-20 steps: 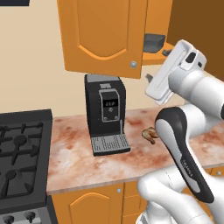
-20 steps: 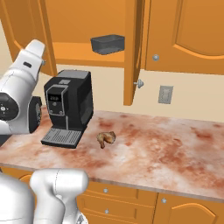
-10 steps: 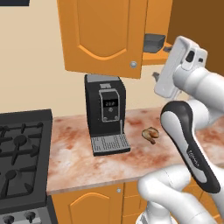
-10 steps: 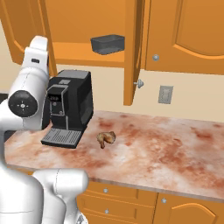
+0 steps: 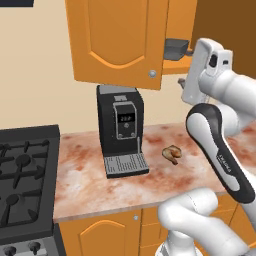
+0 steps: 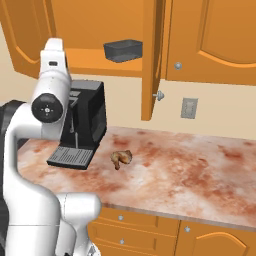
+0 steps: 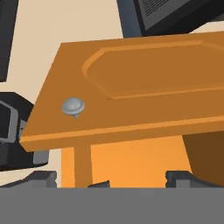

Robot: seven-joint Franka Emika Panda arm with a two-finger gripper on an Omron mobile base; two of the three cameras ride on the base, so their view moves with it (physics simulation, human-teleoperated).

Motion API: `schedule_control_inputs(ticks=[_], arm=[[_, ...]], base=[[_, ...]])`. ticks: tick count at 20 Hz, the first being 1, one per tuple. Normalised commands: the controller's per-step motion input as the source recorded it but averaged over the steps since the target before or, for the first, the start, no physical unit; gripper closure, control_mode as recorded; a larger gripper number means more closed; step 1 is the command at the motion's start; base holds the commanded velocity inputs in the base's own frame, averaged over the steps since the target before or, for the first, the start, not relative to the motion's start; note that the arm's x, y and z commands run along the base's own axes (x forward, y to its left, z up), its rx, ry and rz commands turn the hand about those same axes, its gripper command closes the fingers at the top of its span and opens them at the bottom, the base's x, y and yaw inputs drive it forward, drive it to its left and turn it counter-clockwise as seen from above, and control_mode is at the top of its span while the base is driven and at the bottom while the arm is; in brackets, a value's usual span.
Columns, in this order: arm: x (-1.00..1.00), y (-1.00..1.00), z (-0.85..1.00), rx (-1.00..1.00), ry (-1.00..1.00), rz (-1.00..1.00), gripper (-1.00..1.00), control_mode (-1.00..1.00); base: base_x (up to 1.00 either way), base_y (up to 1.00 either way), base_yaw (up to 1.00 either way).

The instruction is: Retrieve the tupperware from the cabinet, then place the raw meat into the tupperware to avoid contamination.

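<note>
Black tupperware [image 6: 123, 50] on cabinet [image 6: 150, 60] shelf, open jaws lower.

Kitchen setting. Cream wall [image 5: 35, 75] behind a marbled reddish-brown desk [image 6: 200, 170]. Low orange cabinets [image 6: 150, 232] with silver knobs stand beneath it. A black stove [image 5: 22, 185] adjoins the desk's left end; a grey wall outlet [image 6: 188, 108] sits above the desk.

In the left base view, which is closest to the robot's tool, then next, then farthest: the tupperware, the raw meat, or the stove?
From the tool, raised and open by the cabinet shelf:
1. The tupperware, just above it on the shelf.
2. The raw meat, below on the counter.
3. The stove, far off to the left.
</note>
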Motion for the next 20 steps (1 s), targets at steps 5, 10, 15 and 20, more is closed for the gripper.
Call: schedule_control_inputs(ticks=[5, 10, 15, 20], arm=[[0.28, -0.13, 0.00, -0.01, 0.01, 0.01, -1.00, -1.00], [0.06, -0.05, 0.00, 0.00, 0.00, 0.06, -1.00, -1.00], [0.02, 0.00, 0.00, 0.00, 0.00, 0.09, -1.00, -1.00], [0.13, 0.00, 0.00, 0.00, 0.00, 0.06, -1.00, -1.00]], base=[[0.00, 0.00, 0.00], [0.00, 0.00, 0.00], [0.00, 0.00, 0.00], [0.00, 0.00, 0.00]])
